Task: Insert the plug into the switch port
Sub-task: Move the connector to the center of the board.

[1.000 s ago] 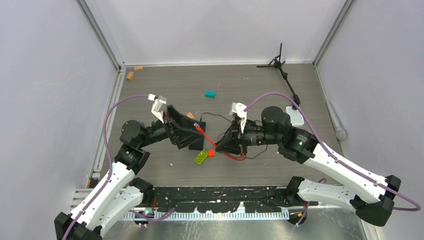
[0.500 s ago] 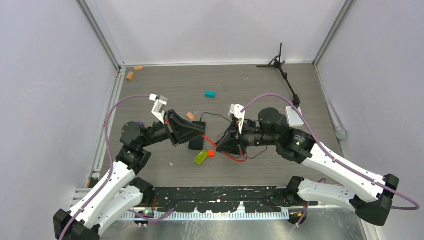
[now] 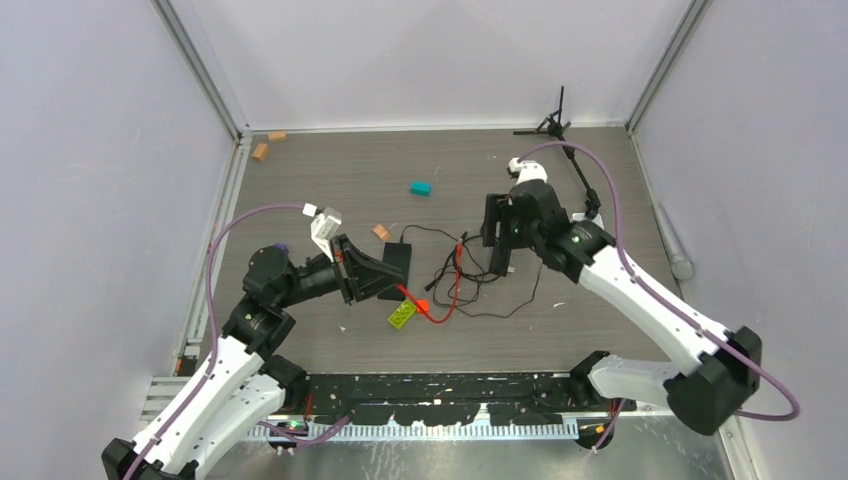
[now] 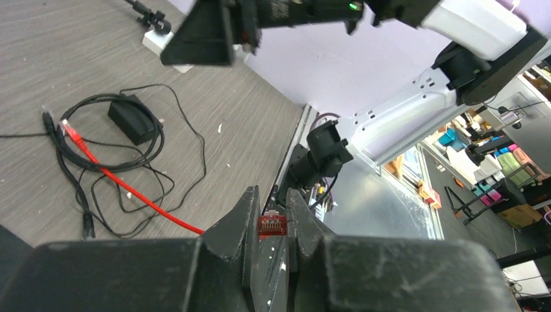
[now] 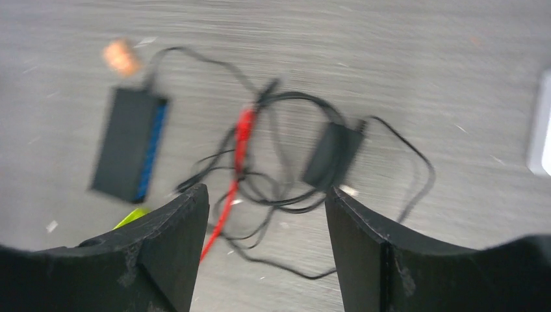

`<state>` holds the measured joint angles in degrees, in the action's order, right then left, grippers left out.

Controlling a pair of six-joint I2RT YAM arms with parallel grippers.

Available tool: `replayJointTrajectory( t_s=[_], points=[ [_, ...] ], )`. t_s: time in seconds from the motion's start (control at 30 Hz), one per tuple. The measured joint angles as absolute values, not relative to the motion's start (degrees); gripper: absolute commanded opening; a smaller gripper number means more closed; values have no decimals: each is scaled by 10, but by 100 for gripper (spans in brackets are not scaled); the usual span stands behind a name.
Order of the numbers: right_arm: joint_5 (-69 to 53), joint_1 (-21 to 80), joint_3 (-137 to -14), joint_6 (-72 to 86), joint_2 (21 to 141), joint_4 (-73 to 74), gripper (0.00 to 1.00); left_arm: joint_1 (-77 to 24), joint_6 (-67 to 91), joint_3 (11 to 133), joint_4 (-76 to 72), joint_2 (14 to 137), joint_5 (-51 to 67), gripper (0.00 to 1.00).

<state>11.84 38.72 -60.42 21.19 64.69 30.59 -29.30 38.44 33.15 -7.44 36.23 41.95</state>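
My left gripper (image 4: 272, 218) is shut on the red plug (image 4: 272, 225), which shows between its fingertips. In the top view this gripper (image 3: 398, 284) hangs beside the black switch (image 3: 397, 257), whose blue port side (image 5: 151, 151) appears in the right wrist view. The red-orange cable (image 3: 447, 297) runs from the plug across the table into a tangle of black wire; its other end (image 4: 71, 134) lies loose. My right gripper (image 5: 266, 195) hangs open and empty above the tangle (image 3: 499, 236).
A black power brick (image 5: 333, 155) with thin black wire lies right of the cable. A green brick (image 3: 403, 314) and a small red piece (image 3: 421, 304) sit by the switch. A teal block (image 3: 420, 188), orange blocks (image 3: 381, 231) (image 3: 260, 152) and a black stand (image 3: 558, 126) lie farther back.
My left gripper closed on the plug and drew slightly nearer. My right gripper opened, let go of the cable, and moved away toward the back right.
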Motion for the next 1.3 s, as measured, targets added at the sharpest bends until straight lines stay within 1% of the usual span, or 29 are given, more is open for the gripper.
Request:
replayJointTrajectory(
  t_s=[0.13, 0.2, 0.47, 0.5, 0.53, 0.63, 0.73, 0.83, 1.0, 1.23, 1.3],
  points=[
    [136, 306, -602, 250, 727, 323, 57, -293, 378, 317, -52, 347, 414, 0],
    [134, 292, -598, 263, 762, 323, 55, -293, 373, 311, -44, 345, 411, 0],
    [114, 286, -566, 284, 839, 298, 55, -293, 354, 310, -3, 333, 401, 0],
    [114, 286, -567, 279, 848, 293, 55, -293, 354, 310, -1, 332, 401, 0],
    [114, 286, -571, 270, 860, 291, 58, -293, 354, 310, 0, 331, 401, 0],
    [115, 284, -610, 231, 908, 296, 64, -293, 355, 310, 2, 331, 401, 0],
    [118, 283, -683, 177, 965, 313, 66, -293, 355, 310, 4, 331, 401, 0],
    [121, 283, -747, 123, 1012, 323, 66, -293, 355, 310, 8, 333, 401, 0],
    [117, 280, -807, 46, 1068, 351, 64, -293, 355, 311, 12, 335, 401, 0],
    [102, 277, -834, -33, 1126, 400, 64, -293, 355, 314, 20, 341, 401, 0],
    [99, 275, -840, -48, 1138, 414, 60, -293, 355, 315, 20, 342, 401, 0]
  ],
)
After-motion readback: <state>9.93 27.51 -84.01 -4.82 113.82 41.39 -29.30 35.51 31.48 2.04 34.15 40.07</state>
